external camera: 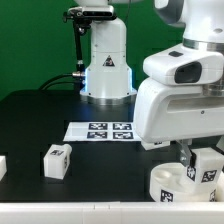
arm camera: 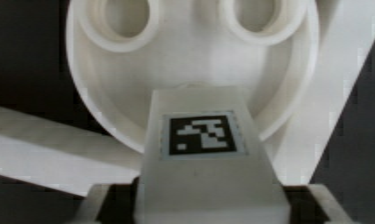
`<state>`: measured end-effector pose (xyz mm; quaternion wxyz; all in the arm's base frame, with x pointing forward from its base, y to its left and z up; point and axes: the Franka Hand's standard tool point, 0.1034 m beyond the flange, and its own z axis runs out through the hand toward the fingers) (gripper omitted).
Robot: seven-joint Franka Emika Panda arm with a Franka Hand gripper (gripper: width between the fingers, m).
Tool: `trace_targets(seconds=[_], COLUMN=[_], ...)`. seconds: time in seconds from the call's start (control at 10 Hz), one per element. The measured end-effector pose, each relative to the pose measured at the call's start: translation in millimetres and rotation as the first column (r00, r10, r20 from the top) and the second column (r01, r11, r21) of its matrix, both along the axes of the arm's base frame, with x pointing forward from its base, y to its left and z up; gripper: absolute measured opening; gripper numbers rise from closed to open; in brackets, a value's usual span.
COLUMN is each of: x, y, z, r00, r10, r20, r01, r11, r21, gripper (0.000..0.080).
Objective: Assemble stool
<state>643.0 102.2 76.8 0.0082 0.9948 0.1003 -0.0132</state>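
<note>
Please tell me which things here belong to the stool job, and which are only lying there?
For the job: seat, gripped leg, loose leg, white part at the edge, probably.
Just lying there: marker board, black table.

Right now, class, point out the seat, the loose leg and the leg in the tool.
seat (arm camera: 193, 65), wrist view, flat face below its two holes.
loose leg (external camera: 57, 162), exterior view, middle of its body.
leg in the tool (arm camera: 203, 135), wrist view, on its tag.
</note>
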Motion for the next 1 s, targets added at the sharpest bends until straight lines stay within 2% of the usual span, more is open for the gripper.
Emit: trace_targets(seconds=[0.1, 0.2, 0.4, 0.5, 0.9, 1.0], x=[0.7, 3.0, 0.4, -1.1, 0.1, 0.8], y=[-3.7, -10.9, -22.9, -27.8, -35.9, -42.0], z=[-0.2, 0.8, 0.7, -0.1, 1.1, 2.0], r00=[0.995, 0.957, 0.779, 0.705, 0.499, 0.290], r10=[-0.103, -0.291, -0.627, -0.709, -0.866, -0.956], r20=[0.002, 0.008, 0.012, -0.009, 0.017, 0.037], r01=[0.103, 0.291, 0.627, 0.708, 0.866, 0.957], r11=[0.995, 0.957, 0.779, 0.705, 0.499, 0.289], r21=[-0.004, -0.003, -0.030, -0.023, -0.034, -0.036], gripper=[0.0335, 0.0335, 0.0335, 0.0335, 0.0337, 0.0337])
